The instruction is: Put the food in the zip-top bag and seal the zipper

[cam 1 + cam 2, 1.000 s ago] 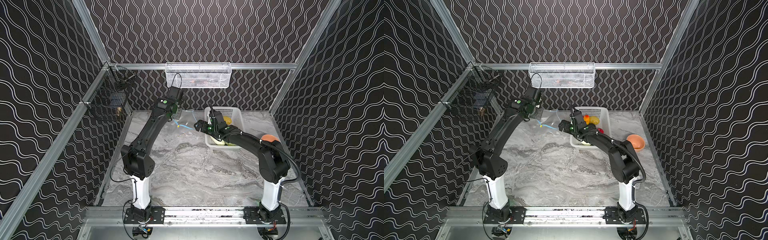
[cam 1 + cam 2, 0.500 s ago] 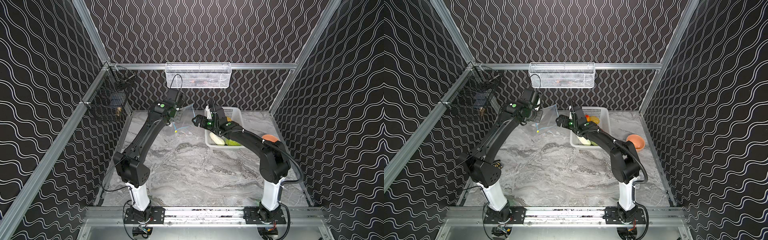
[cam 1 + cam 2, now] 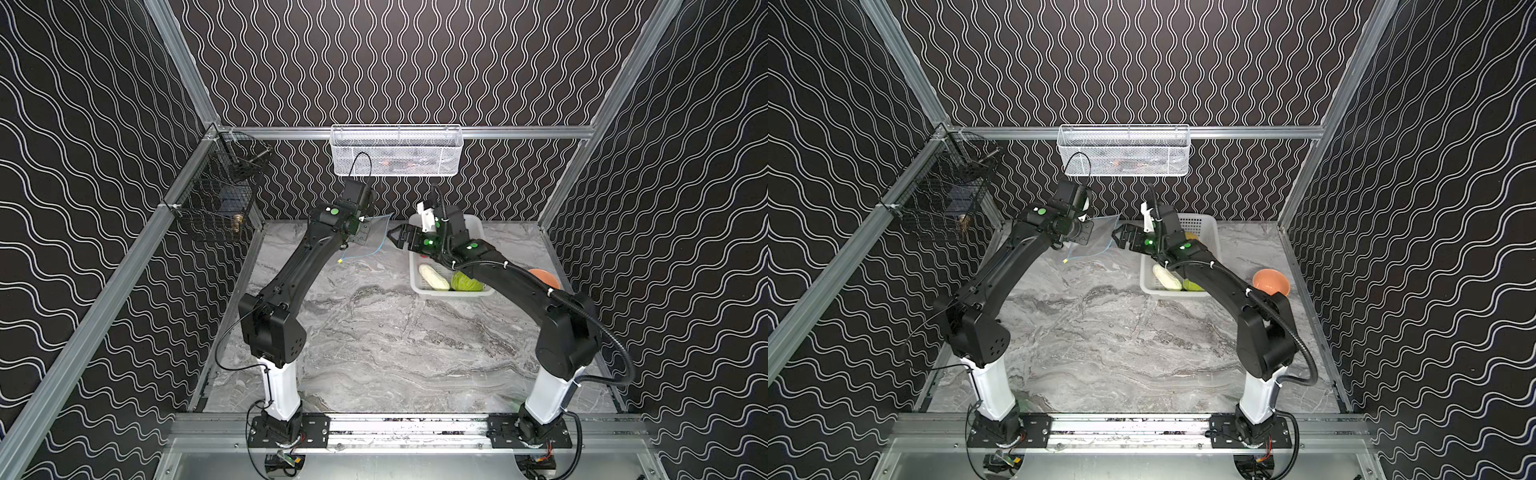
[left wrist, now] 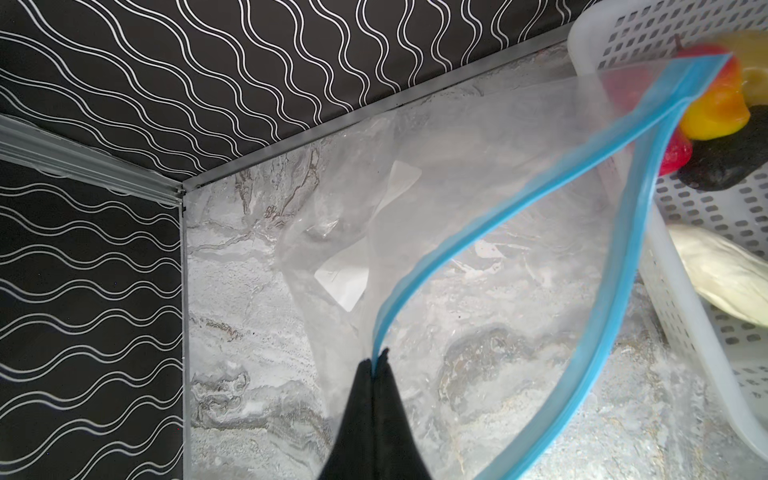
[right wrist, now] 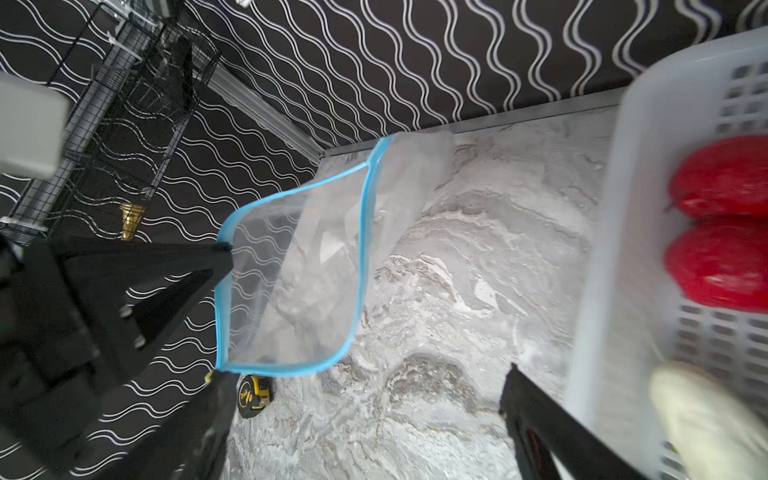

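Left fingers pinch the light-blue zipper strip of a clear plastic zip-top bag, mouth gaping above the marble counter; right fingers spread, empty.

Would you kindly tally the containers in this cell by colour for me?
White: 2, the perforated plastic basket and the wire basket
Black: 1, the wire rack
Orange: 1, the bowl
Clear: 1, the zip-top bag
Total: 5
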`<act>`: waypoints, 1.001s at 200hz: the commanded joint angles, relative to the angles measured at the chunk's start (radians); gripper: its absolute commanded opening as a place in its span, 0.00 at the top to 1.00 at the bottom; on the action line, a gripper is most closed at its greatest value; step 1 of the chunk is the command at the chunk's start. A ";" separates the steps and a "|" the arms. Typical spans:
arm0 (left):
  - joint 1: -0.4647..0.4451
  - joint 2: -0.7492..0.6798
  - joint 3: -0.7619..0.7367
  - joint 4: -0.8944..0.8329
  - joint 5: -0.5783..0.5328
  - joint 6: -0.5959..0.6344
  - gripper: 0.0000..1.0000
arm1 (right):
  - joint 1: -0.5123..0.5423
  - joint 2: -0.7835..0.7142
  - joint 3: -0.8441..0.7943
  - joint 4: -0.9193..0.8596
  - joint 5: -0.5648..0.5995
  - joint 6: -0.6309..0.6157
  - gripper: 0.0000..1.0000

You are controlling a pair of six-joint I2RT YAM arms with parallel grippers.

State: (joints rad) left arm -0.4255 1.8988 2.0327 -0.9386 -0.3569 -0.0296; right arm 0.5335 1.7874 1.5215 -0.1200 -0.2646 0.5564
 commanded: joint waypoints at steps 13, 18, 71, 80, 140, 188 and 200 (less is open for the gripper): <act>-0.008 -0.004 0.004 0.009 0.027 -0.017 1.00 | -0.063 -0.072 -0.082 0.008 0.007 -0.029 0.01; -0.013 -0.004 0.000 0.009 0.019 -0.013 1.00 | -0.078 -0.077 -0.089 0.002 0.014 -0.033 0.01; -0.098 -0.002 -0.035 0.014 -0.030 0.021 1.00 | -0.195 0.016 -0.015 -0.127 0.107 -0.127 0.01; -0.117 0.004 -0.023 0.008 -0.058 0.025 1.00 | -0.205 0.051 0.023 -0.160 0.123 -0.144 0.01; -0.173 0.037 0.000 -0.009 -0.072 0.026 1.00 | -0.249 0.202 0.151 -0.225 0.211 -0.192 0.05; -0.173 0.017 -0.025 0.002 -0.075 0.026 1.00 | -0.262 0.270 0.217 -0.231 0.191 -0.200 0.10; -0.173 0.010 -0.035 0.006 -0.070 0.028 1.00 | -0.262 0.282 0.226 -0.227 0.191 -0.203 0.13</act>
State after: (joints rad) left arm -0.5987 1.9301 2.0140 -0.9428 -0.4171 0.0013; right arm 0.2729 2.0502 1.7210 -0.3393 -0.0696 0.3687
